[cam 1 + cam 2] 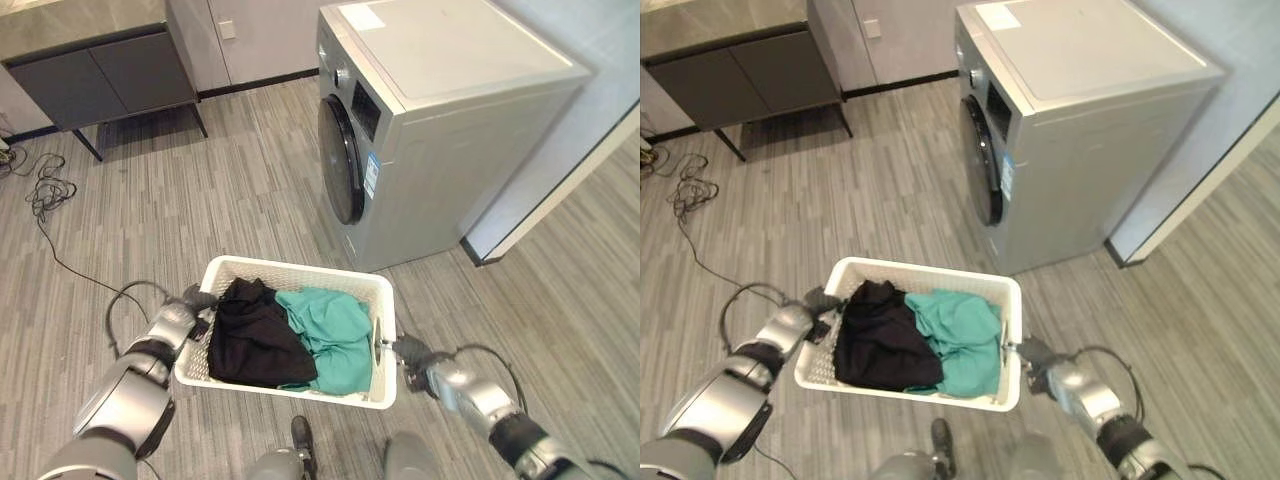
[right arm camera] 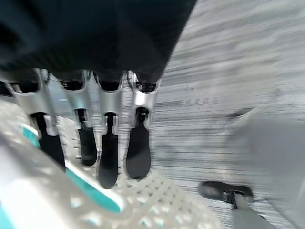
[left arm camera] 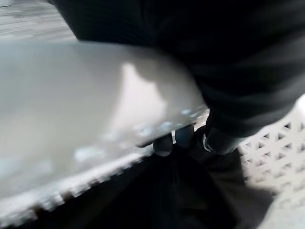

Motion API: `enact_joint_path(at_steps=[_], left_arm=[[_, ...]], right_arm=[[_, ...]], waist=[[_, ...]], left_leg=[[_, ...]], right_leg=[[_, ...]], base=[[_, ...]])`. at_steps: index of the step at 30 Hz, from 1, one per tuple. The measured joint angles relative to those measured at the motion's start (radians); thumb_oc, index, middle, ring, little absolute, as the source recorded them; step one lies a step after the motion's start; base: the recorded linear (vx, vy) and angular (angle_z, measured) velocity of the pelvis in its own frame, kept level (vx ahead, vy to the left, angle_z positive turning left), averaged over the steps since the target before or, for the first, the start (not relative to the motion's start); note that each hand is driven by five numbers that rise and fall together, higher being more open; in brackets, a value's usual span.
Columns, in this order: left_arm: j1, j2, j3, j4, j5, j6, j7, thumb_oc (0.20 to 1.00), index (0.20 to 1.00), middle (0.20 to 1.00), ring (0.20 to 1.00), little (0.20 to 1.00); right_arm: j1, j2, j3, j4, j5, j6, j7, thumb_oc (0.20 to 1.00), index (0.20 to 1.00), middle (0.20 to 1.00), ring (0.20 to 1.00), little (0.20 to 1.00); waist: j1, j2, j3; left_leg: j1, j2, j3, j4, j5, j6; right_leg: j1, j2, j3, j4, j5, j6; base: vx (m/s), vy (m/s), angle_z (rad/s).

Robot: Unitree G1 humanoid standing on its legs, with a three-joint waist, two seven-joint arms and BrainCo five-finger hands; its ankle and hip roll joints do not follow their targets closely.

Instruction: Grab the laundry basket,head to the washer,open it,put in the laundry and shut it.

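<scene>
**Basket carried between both hands, washer ahead**

Left eye view: I see the white laundry basket (image 1: pixel 292 275) held off the floor in front of me, with a black garment (image 1: pixel 252 335) on its left half and a teal garment (image 1: pixel 330 335) on its right, the two touching in the middle. My left hand (image 1: pixel 190 312) is at the basket's left end and my right hand (image 1: pixel 408 352) at its right end. The silver front-loading washer (image 1: pixel 440 130) stands ahead and to the right on the grey wood-look floor (image 1: pixel 200 190), its dark round door (image 1: pixel 340 160) shut. A dark cabinet (image 1: pixel 100 70) sits far left by the wall.

Right eye view: same layout; the basket is well short of the washer.

Left wrist view: dark fingertips (image 3: pixel 164 143) curl under the basket's white rim (image 3: pixel 86 105), beside the lattice wall (image 3: pixel 271 152), so this hand grips the rim.

Right wrist view: my fingers (image 2: pixel 138 148) run side by side, fairly straight, with their dark tips lying against the perforated basket wall (image 2: pixel 162 200). I cannot tell where the thumb sits. Teal cloth shows through the holes.
</scene>
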Motion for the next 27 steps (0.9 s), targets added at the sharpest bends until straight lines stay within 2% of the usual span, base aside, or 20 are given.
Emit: enact_joint_path(at_steps=[2, 4, 5, 6, 7, 8, 9, 10, 11, 12, 14, 16, 17, 18, 19, 20, 22, 25, 26, 27], left_arm=[[-0.001, -0.018, 0.011, -0.001, 0.003, 0.001, -0.01, 0.2, 0.2, 0.2, 0.2, 0.2], [-0.011, -0.029, 0.042, -0.001, 0.009, 0.008, -0.01, 0.2, 0.2, 0.2, 0.2, 0.2], [-0.012, -0.029, 0.047, -0.002, 0.01, 0.008, -0.011, 0.2, 0.2, 0.2, 0.2, 0.2], [0.011, -0.036, 0.046, -0.002, 0.01, 0.009, -0.011, 0.2, 0.2, 0.2, 0.2, 0.2], [0.024, -0.035, 0.047, -0.002, 0.01, 0.01, -0.013, 0.2, 0.2, 0.2, 0.2, 0.2], [0.041, -0.035, 0.048, -0.002, 0.011, 0.01, -0.014, 0.2, 0.2, 0.2, 0.2, 0.2], [0.053, -0.036, 0.049, -0.003, 0.011, 0.01, -0.023, 0.2, 0.2, 0.2, 0.2, 0.2], [0.078, -0.053, 0.062, -0.007, 0.011, 0.01, -0.031, 0.2, 0.2, 0.2, 0.2, 0.2], [0.089, -0.069, 0.073, -0.007, 0.011, 0.011, -0.034, 0.2, 0.2, 0.2, 0.2, 0.2], [0.101, -0.084, 0.073, -0.008, 0.011, 0.013, -0.038, 0.2, 0.2, 0.2, 0.2, 0.2], [0.106, -0.088, 0.098, -0.021, 0.01, 0.01, -0.052, 0.2, 0.2, 0.2, 0.2, 0.2], [0.098, -0.094, 0.109, -0.04, 0.008, 0.011, -0.052, 0.2, 0.2, 0.2, 0.2, 0.2], [0.099, -0.093, 0.104, -0.044, 0.008, 0.009, -0.052, 0.2, 0.2, 0.2, 0.2, 0.2], [0.104, -0.11, 0.108, -0.04, 0.007, 0.004, -0.051, 0.2, 0.2, 0.2, 0.2, 0.2], [0.104, -0.117, 0.107, -0.036, 0.007, 0.008, -0.05, 0.2, 0.2, 0.2, 0.2, 0.2], [0.103, -0.114, 0.105, -0.036, 0.007, 0.008, -0.05, 0.2, 0.2, 0.2, 0.2, 0.2], [0.111, -0.11, 0.104, -0.016, 0.006, 0.008, -0.051, 0.2, 0.2, 0.2, 0.2, 0.2], [0.11, -0.108, 0.104, 0.01, 0.0, 0.011, -0.05, 0.2, 0.2, 0.2, 0.2, 0.2], [0.111, -0.098, 0.104, 0.012, -0.008, 0.01, -0.046, 0.2, 0.2, 0.2, 0.2, 0.2], [0.118, -0.09, 0.104, 0.004, -0.024, 0.009, -0.046, 0.2, 0.2, 0.2, 0.2, 0.2]], right_arm=[[0.01, -0.015, -0.019, -0.007, 0.005, -0.001, -0.001, 0.2, 0.2, 0.2, 0.2, 0.2], [0.009, -0.026, -0.035, -0.008, 0.004, -0.001, -0.001, 0.2, 0.2, 0.2, 0.2, 0.2], [0.015, -0.027, -0.034, -0.012, 0.004, -0.001, -0.001, 0.2, 0.2, 0.2, 0.2, 0.2], [0.036, -0.018, -0.036, -0.012, 0.003, 0.0, -0.001, 0.2, 0.2, 0.2, 0.2, 0.2], [0.044, -0.016, -0.036, -0.011, 0.004, 0.0, -0.001, 0.2, 0.2, 0.2, 0.2, 0.2], [0.05, -0.018, -0.035, -0.011, 0.004, 0.0, -0.001, 0.2, 0.2, 0.2, 0.2, 0.2], [0.052, -0.027, -0.035, -0.011, 0.004, 0.001, 0.0, 0.2, 0.2, 0.2, 0.2, 0.2], [0.053, -0.048, -0.04, -0.011, 0.004, 0.001, 0.0, 0.2, 0.2, 0.2, 0.2, 0.2], [0.054, -0.054, -0.047, -0.012, 0.004, 0.001, 0.0, 0.2, 0.2, 0.2, 0.2, 0.2], [0.055, -0.069, -0.06, -0.012, 0.004, 0.001, 0.0, 0.2, 0.2, 0.2, 0.2, 0.2], [0.042, -0.091, -0.077, -0.016, 0.004, 0.0, 0.0, 0.2, 0.2, 0.2, 0.2, 0.2], [0.04, -0.084, -0.09, -0.019, 0.004, 0.001, -0.002, 0.2, 0.2, 0.2, 0.2, 0.2], [0.039, -0.082, -0.097, -0.016, 0.003, 0.001, -0.003, 0.2, 0.2, 0.2, 0.2, 0.2], [0.025, -0.088, -0.108, -0.002, 0.002, 0.0, -0.003, 0.2, 0.2, 0.2, 0.2, 0.2], [0.025, -0.104, -0.107, -0.009, 0.002, 0.0, -0.003, 0.2, 0.2, 0.2, 0.2, 0.2], [0.02, -0.107, -0.104, -0.011, -0.003, 0.0, -0.003, 0.2, 0.2, 0.2, 0.2, 0.2], [0.019, -0.102, -0.1, -0.016, -0.021, -0.001, -0.005, 0.2, 0.2, 0.2, 0.2, 0.2], [0.002, -0.095, -0.092, -0.015, -0.028, -0.001, -0.006, 0.2, 0.2, 0.2, 0.2, 0.2], [-0.01, -0.086, -0.074, -0.002, -0.028, -0.001, -0.006, 0.2, 0.2, 0.2, 0.2, 0.2], [-0.013, -0.081, -0.075, -0.002, -0.028, -0.001, -0.006, 0.2, 0.2, 0.2, 0.2, 0.2]], waist=[[-0.022, 0.012, 0.017], [-0.03, 0.044, 0.045], [-0.032, 0.042, 0.052], [-0.034, 0.043, 0.053], [-0.029, 0.045, 0.053], [-0.03, 0.051, 0.051], [-0.033, 0.052, 0.052], [-0.034, 0.043, 0.051], [-0.026, 0.041, 0.05], [-0.002, 0.033, 0.04], [0.002, 0.045, 0.021], [-0.004, 0.011, 0.028], [-0.004, 0.005, 0.03], [0.008, 0.037, 0.048], [0.018, 0.058, 0.053], [-0.004, 0.069, 0.07], [0.012, 0.06, 0.073], [0.036, 0.053, 0.077], [0.053, 0.042, 0.076], [0.063, 0.04, 0.07]], left_leg=[[0.015, -0.031, -0.01, 0.01, -0.025, 0.025], [0.025, -0.037, -0.033, 0.021, -0.036, 0.024], [0.041, -0.046, -0.04, 0.021, -0.043, 0.015], [0.084, -0.049, -0.06, 0.032, -0.067, -0.001], [0.113, -0.04, -0.064, 0.031, -0.079, -0.017], [0.136, -0.027, -0.078, 0.054, -0.103, -0.041], [0.126, -0.014, -0.083, 0.16, -0.147, -0.086], [0.046, 0.013, -0.078, 0.403, -0.159, -0.129], [-0.002, 0.025, -0.083, 0.535, -0.127, -0.185], [-0.046, 0.032, -0.083, 0.639, -0.117, -0.214], [-0.103, 0.054, -0.114, 0.694, -0.105, -0.227], [-0.148, 0.079, -0.043, 0.629, -0.11, -0.219], [-0.158, 0.065, -0.04, 0.541, -0.113, -0.207], [-0.151, 0.093, -0.082, 0.309, -0.087, -0.188], [-0.143, 0.142, -0.099, 0.17, -0.038, -0.197], [-0.168, 0.2, -0.113, 0.094, 0.021, -0.218], [-0.211, 0.237, -0.139, 0.012, 0.062, -0.217], [-0.222, 0.233, -0.138, -0.013, 0.075, -0.218], [-0.201, 0.195, -0.145, 0.029, 0.083, -0.192], [-0.2, 0.177, -0.154, 0.048, 0.096, -0.163]], right_leg=[[-0.044, 0.013, -0.09, -0.184, 0.041, -0.037], [-0.037, -0.011, -0.168, -0.31, 0.109, -0.031], [-0.03, -0.033, -0.191, -0.334, 0.148, -0.017], [0.025, -0.059, -0.251, -0.339, 0.2, -0.044], [0.049, -0.049, -0.248, -0.335, 0.232, -0.06], [0.076, -0.035, -0.238, -0.33, 0.244, -0.083], [0.118, -0.013, -0.248, -0.341, 0.232, -0.141], [0.194, 0.003, -0.248, -0.39, 0.225, -0.174], [0.234, 0.01, -0.244, -0.427, 0.222, -0.178], [0.26, 0.008, -0.222, -0.443, 0.234, -0.194], [0.291, 0.045, -0.211, -0.451, 0.212, -0.239], [0.348, 0.064, -0.187, -0.505, 0.224, -0.23], [0.366, 0.067, -0.17, -0.531, 0.214, -0.2], [0.334, 0.063, -0.22, -0.437, 0.098, -0.121], [0.323, 0.058, -0.205, -0.37, 0.097, -0.218], [0.379, 0.09, -0.165, -0.387, 0.096, -0.252], [0.416, 0.113, -0.131, -0.396, 0.094, -0.245], [0.491, 0.137, -0.066, -0.443, 0.094, -0.244], [0.563, 0.151, 0.007, -0.475, 0.086, -0.231], [0.577, 0.15, 0.018, -0.479, 0.081, -0.229]], base=[[0.29, -0.059, 0.33], [0.21, -0.084, 0.31], [0.2, -0.106, 0.55], [0.23, -0.121, 0.35], [0.32, -0.169, 0.34], [0.23, -0.135, 0.33], [0.21, -0.152, 0.47], [0.12, -0.102, 0.39], [0.12, -0.084, -0.01], [0.15, -0.084, -0.41], [0.26, -0.066, -0.42], [0.31, 0.093, -0.25], [0.29, 0.099, -0.5], [0.26, 0.069, -0.69], [0.3, 0.087, -0.52], [0.33, 0.113, -0.28], [0.38, 0.137, -0.5], [0.43, 0.2, -0.82], [0.48, 0.304, -0.98], [0.47, 0.316, -1.0]])
